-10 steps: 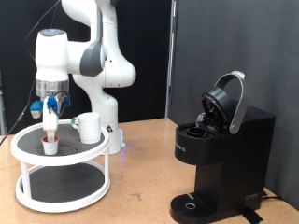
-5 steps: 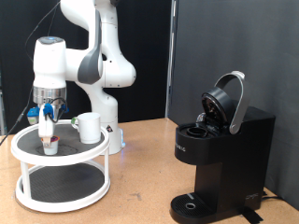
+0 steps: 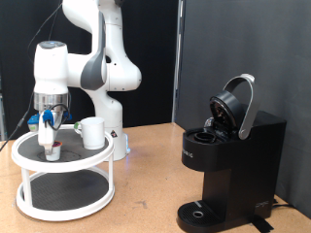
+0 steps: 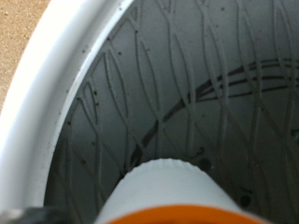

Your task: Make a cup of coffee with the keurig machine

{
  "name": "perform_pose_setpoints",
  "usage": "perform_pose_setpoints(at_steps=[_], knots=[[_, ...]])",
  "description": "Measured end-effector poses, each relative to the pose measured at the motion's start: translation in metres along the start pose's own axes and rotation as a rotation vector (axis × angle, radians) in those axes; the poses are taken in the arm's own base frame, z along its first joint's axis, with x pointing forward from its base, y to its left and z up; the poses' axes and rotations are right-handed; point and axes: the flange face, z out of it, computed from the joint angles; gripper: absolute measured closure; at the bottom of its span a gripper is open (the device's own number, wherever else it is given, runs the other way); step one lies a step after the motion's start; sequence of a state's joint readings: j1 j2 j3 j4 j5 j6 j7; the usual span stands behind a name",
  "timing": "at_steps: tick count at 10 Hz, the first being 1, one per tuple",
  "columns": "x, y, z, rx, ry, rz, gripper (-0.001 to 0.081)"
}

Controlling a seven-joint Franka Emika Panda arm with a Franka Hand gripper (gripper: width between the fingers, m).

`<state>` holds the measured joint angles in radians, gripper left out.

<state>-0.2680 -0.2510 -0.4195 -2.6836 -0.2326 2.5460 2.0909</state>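
Observation:
The black keurig machine [image 3: 228, 160] stands at the exterior view's right with its domed lid [image 3: 233, 105] raised. The white cup [image 3: 92, 132] sits on the top tier of a round white stand [image 3: 63, 166] at the left. Beside the cup on that tier is a small pale pod [image 3: 51, 151] with a red top. My gripper [image 3: 49, 142] hangs straight down over the pod, fingertips at its sides. In the wrist view the pod [image 4: 173, 191] fills the lower middle, very close, over the tier's wire mesh [image 4: 206, 84]; a blurred fingertip shows at the bottom left corner.
The stand has a second, lower tier [image 3: 63, 199] near the table. The robot's white base [image 3: 112, 126] rises just behind the stand. A wooden tabletop [image 3: 146, 184] lies between the stand and the machine. A dark panel backs the machine.
The gripper has come down a little towards the pod on the top tier. The cup, the pod and the machine have stayed put.

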Motion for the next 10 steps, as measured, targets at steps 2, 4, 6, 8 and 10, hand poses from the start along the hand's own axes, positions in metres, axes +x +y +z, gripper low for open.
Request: perform_pose_setpoints(at_steps=[2,4,6,8,10], knots=[[-0.001,0.000,0.000,-0.002,-0.005,0.004,0.0468],[-0.001,0.000,-0.001,-0.003,-0.004,0.002,0.0469],[0.000,-0.003,-0.005,-0.028,-0.008,-0.005,0.0469],[0.002,-0.009,-0.024,-0.067,-0.030,-0.023,0.0469],[0.005,-0.015,-0.048,-0.082,-0.036,-0.038,0.0469]])
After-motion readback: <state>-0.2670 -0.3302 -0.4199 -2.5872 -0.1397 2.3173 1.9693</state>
